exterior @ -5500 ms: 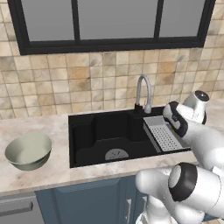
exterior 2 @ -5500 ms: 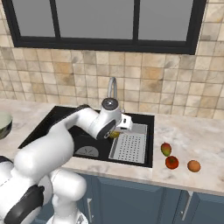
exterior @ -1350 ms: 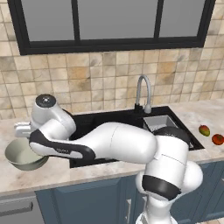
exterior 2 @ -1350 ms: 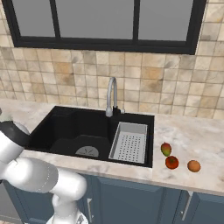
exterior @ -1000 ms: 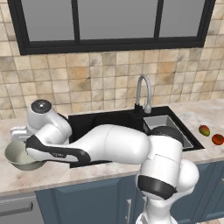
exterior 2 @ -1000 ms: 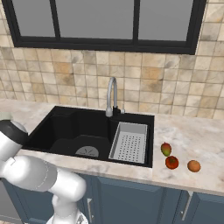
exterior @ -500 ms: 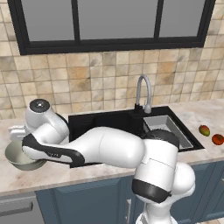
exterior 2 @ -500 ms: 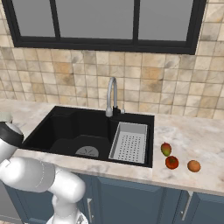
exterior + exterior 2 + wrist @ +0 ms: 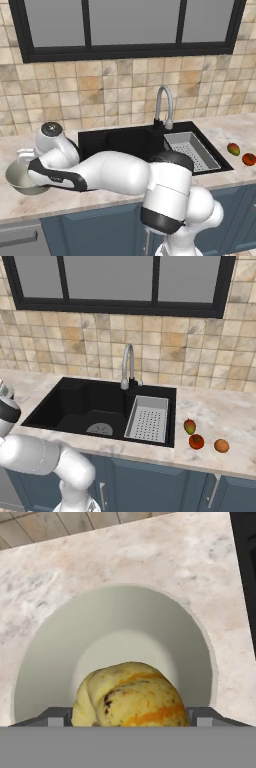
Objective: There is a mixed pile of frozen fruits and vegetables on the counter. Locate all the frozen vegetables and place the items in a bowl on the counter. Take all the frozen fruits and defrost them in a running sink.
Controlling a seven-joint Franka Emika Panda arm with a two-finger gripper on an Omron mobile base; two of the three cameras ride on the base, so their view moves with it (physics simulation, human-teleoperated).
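My gripper (image 9: pixel 129 713) hangs just above the pale grey-green bowl (image 9: pixel 125 622) and is shut on a yellowish, orange-streaked rounded vegetable (image 9: pixel 131 694), which covers most of the fingers. In the left base view the hand sits low over the bowl (image 9: pixel 15 181) at the counter's left end. On the counter (image 9: pixel 220 416) right of the sink lie the red-green mango-like fruit (image 9: pixel 189 426), the red tomato-like vegetable (image 9: pixel 196 441) and the orange ball (image 9: pixel 221 445). The black sink (image 9: pixel 75 406) has no water running that I can see.
The chrome faucet (image 9: pixel 127 367) stands behind the sink, and the grey perforated tray (image 9: pixel 148 418) fills its right side. My arm stretches across the sink front in the left base view. The tiled wall and a dark window frame close off the back.
The hand has sunk a little closer to the bowl and then held nearly still. The yellowish vegetable stays in the grip. The three pieces on the right have not moved.
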